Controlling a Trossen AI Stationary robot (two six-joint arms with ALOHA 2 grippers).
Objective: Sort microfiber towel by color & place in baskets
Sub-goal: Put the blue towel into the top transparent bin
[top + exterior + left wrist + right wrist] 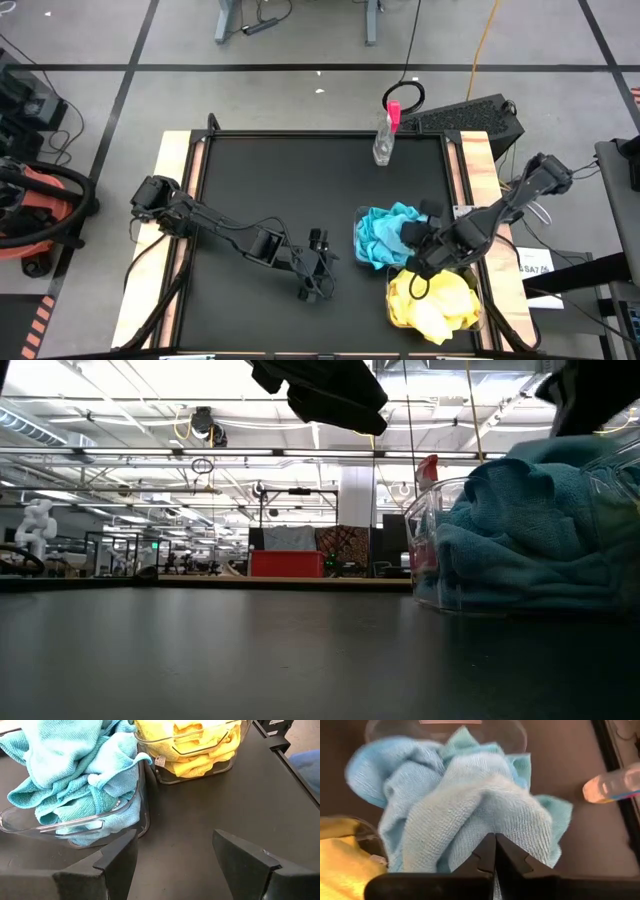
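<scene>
On the black bench (300, 180), two clear baskets sit side by side near the right edge. One basket (75, 827) is heaped with blue microfiber towels (385, 235); the other basket (200, 767) beside it holds yellow towels (440, 300). The right gripper (495, 852) hangs just over the blue pile, its fingers pressed together with blue cloth pinched between them, the tips at the cloth's surface. The left gripper (172, 850) rests low over the bare bench near the front middle, fingers spread wide and empty, facing both baskets. A clear spray bottle (384, 140) with a pink top stands upright at the far edge, well apart from the baskets.
</scene>
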